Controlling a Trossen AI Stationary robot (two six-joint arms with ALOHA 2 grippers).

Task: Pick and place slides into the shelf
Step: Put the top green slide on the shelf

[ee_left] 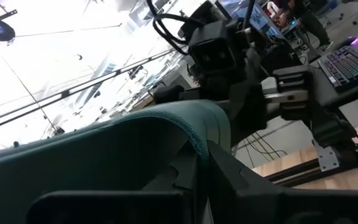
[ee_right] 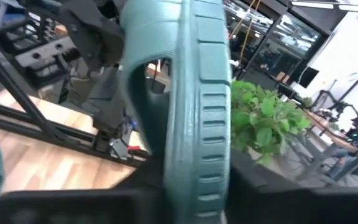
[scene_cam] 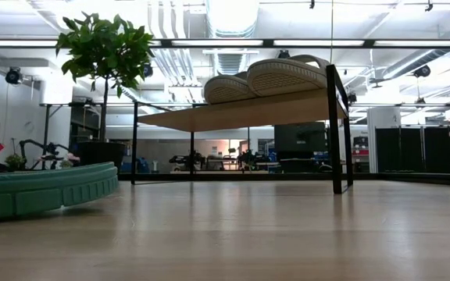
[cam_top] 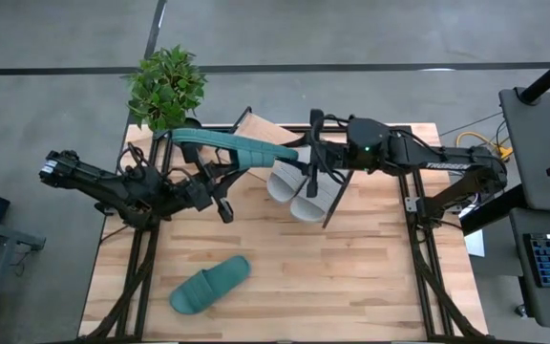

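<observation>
On table front-left lies one teal slide (cam_top: pixel 210 284), flat. L gripper (cam_top: pixel 225 212) is clamped shut on the raised teal slide (cam_top: pixel 237 148). That one hangs over the shelf (cam_top: pixel 256 127), gripped at its toe by R gripper (cam_top: pixel 306 158). Two grey slides (cam_top: pixel 302 186) sit side by side on shelf's right part.

I see my left gripper's dark fingers (ee_left: pixel 194 177) clamped on the ribbed teal-green foam slide (ee_left: pixel 104 155), with the black right arm's wrist (ee_left: pixel 219 53) just beyond its far end.
</observation>
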